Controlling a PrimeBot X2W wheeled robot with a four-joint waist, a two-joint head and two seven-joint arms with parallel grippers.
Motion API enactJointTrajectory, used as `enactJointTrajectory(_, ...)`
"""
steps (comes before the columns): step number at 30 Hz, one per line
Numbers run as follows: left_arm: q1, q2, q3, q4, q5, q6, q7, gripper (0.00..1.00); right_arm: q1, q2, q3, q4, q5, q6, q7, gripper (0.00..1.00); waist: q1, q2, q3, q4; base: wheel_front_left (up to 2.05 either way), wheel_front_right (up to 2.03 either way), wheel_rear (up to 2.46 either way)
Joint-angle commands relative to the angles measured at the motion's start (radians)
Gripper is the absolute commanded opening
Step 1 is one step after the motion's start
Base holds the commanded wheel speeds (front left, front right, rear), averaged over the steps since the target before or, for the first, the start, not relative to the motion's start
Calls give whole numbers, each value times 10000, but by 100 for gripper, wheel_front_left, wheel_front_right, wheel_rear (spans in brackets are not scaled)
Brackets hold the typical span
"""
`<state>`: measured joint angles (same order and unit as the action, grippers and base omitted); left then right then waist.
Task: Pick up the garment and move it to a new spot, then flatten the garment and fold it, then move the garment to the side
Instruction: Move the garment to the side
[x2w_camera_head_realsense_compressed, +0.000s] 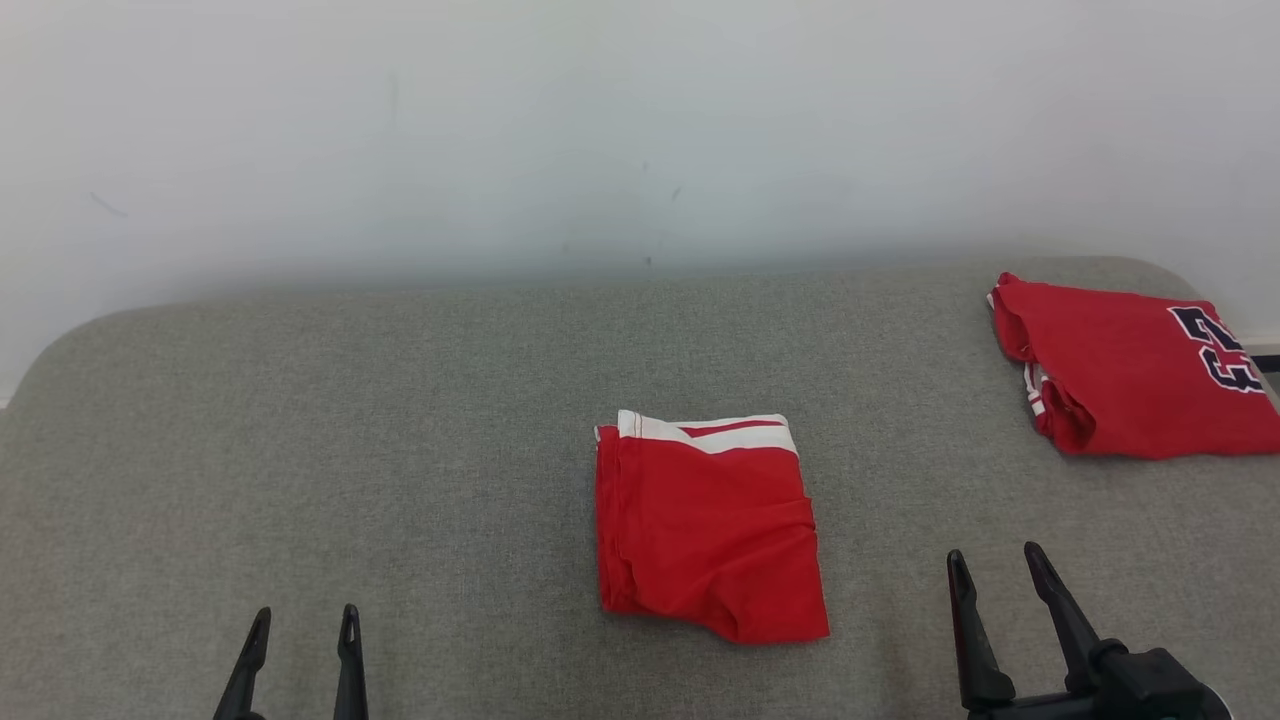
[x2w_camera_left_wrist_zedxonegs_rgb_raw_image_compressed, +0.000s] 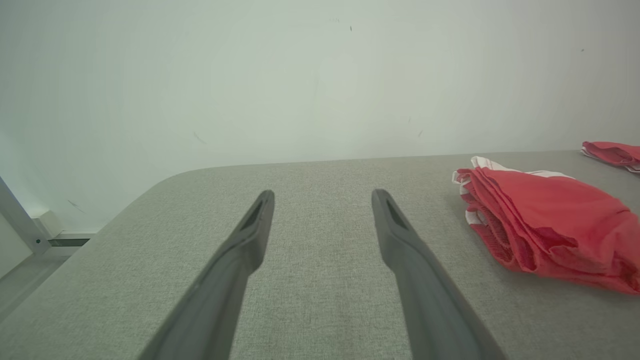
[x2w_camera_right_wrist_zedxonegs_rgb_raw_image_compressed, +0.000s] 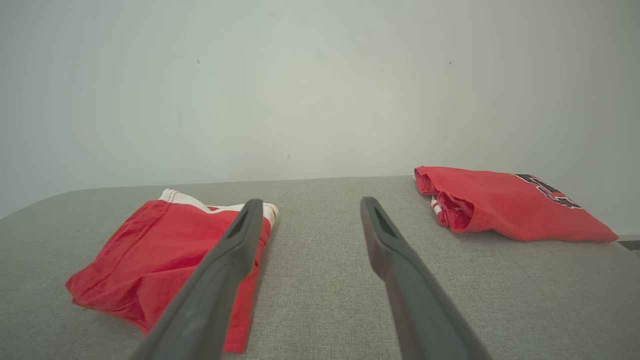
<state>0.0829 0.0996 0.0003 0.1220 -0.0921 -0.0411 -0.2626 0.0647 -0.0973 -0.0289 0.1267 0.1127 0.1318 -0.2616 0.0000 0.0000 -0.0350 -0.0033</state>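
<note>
Folded red garment (x2w_camera_head_realsense_compressed: 708, 530) lies flat on the grey table (x2w_camera_head_realsense_compressed: 350, 450), a touch R of ctr, white band (x2w_camera_head_realsense_compressed: 660, 427) along its far edge. Roughly a rectangle, layers stacked on the L side, near R corner a bit rumpled. It lies free of both grippers.

L gripper (x2w_camera_head_realsense_compressed: 307, 610) is low at the near L, pointing toward the far wall (x2w_camera_head_realsense_compressed: 600, 130). It's spread wide w/ nothing pinched, and the L wrist view has bare grey cloth in the gap. It's well apart from the garment, which lies off to its R.

R gripper (x2w_camera_head_realsense_compressed: 992, 550) is at the near R, also spread wide and holding nothing. It's near the garment's near R corner but not touching, w/ grey cloth btw the two in the head view. In the R wrist view its L finger (x2w_camera_right_wrist_zedxonegs_rgb_raw_image_compressed: 225, 270) crosses in front of the garment's R edge, and the gap btw the fingers is bare table.

Far R corner of the table: second red piece (x2w_camera_head_realsense_compressed: 1130, 370), folded too, dark number print at its R end, white trim poking out on its L side. It's well apart from the garment, far and R of the R gripper, w/ its R end near the table's R rim.

The wall behind is plain and pale, w/ a few small dark marks.
</note>
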Motion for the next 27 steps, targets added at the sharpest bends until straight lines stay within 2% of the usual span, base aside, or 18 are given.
enactJointTrajectory(1,67,54,-18,31,57,44,-25,100,-24,14,22,29,-47,-31,-38,100,0,0,0,4,0,0,0)
enactJointTrajectory(27,-31,168,-166,83,-157,112,-25,100,-33,-23,40,129,-60,-31,-39,100,0,0,62,94,0,0,0)
